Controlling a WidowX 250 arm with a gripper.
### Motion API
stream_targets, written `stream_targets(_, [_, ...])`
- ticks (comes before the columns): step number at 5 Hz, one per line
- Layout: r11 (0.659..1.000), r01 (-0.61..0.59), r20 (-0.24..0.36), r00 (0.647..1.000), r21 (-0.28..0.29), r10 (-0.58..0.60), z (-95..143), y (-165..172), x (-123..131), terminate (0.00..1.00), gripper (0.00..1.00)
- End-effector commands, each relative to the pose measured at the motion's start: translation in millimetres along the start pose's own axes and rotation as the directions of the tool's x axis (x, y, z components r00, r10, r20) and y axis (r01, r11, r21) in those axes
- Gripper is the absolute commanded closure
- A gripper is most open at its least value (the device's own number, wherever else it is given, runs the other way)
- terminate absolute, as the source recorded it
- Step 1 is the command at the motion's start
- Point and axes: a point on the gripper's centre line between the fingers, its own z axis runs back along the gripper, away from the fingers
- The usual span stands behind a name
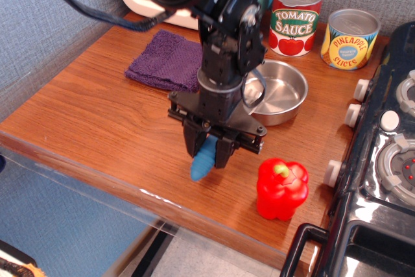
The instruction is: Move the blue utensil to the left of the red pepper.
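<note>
My gripper is shut on the blue utensil, whose light-blue handle hangs down from between the fingers, its tip close to or touching the wooden counter. The tines stick out behind the gripper. The red pepper stands upright near the counter's front right edge, a short way to the right of the utensil, apart from it.
A steel pan sits behind the arm, partly hidden. A purple cloth lies at the back left. A tomato sauce can and pineapple can stand at the back. A toy microwave is behind the arm. A stove borders the right.
</note>
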Motion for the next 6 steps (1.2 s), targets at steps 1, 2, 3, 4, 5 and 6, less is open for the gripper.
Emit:
stream_targets(1, [0.993, -0.115, 0.029, 0.993, -0.022, 0.115, -0.4, -7.9, -6.2, 0.00, 1.00])
stream_targets(2, [0.993, -0.117, 0.101, 0.988, -0.002, 0.117, 12.7, -4.5, -6.9, 0.00, 1.00])
stream_targets(3, [0.996, -0.085, 0.184, 0.979, 0.006, 0.083, 39.5, 5.1, -4.5, 0.00, 1.00])
stream_targets(4, [0.998, -0.061, 0.227, 0.972, 0.007, 0.058, 61.0, 23.2, -1.4, 0.00, 1.00])
stream_targets(5, [0.999, -0.053, 0.184, 0.981, -0.001, 0.053, 52.0, 36.4, 1.9, 0.00, 1.00])
stream_targets(6, [0.999, -0.031, 0.110, 0.993, -0.009, 0.032, 30.6, 44.0, 5.8, 0.00, 1.00])
